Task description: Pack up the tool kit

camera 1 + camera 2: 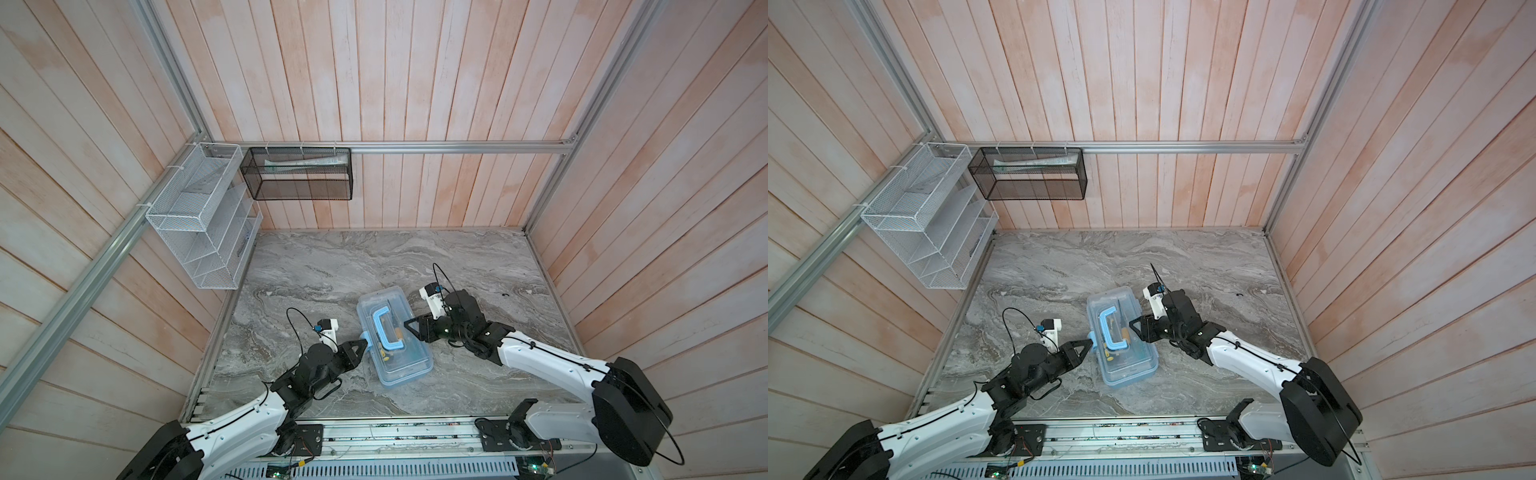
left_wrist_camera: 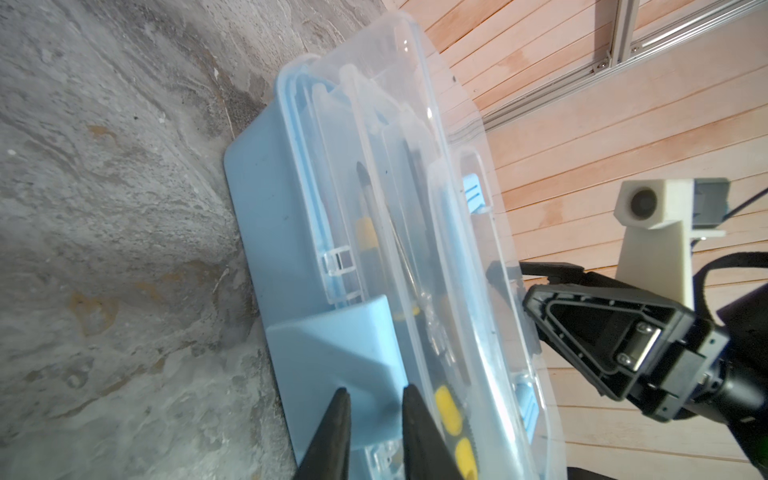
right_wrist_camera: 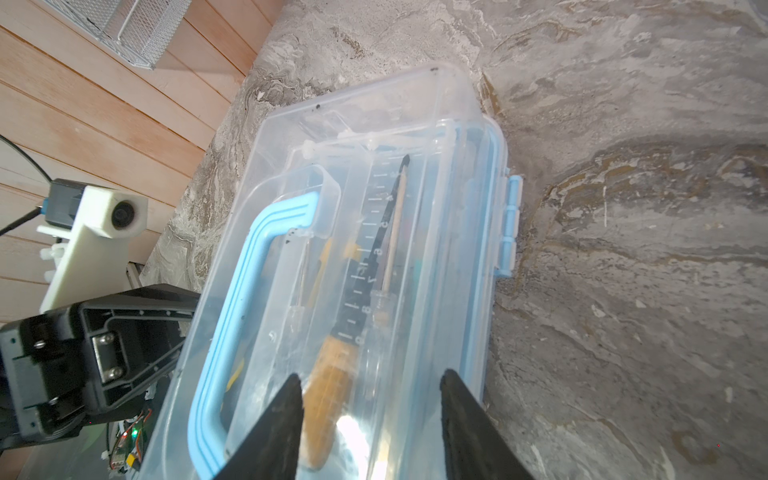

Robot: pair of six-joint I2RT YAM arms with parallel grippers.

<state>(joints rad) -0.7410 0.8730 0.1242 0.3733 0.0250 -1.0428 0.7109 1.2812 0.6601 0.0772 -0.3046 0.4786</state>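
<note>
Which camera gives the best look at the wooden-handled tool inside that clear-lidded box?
The right wrist view: the wooden-handled tool sits close up, blade markings readable. Both top views show it as a small orange streak; in the left wrist view I cannot pick it out.

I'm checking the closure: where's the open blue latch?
In both top views, the latch sticks out from the tool kit's left side, right at the left end effector's parted fingers.

tool kit case (image 1: 405, 363): light-blue base, clear lid down, flat on surface (image 1: 332, 270), between left claw (image 1: 366, 341) and right claw (image 1: 409, 326) | handle (image 1: 381, 330): light-blue, flat on lid | inside: yellow-black screwdrivers (image 2: 446, 409), pencil (image 3: 395, 224), wooden-handled cutter (image 3: 332, 390) | side latch (image 2: 332, 345): flipped outward, left claw's tips at it, still apart
</note>
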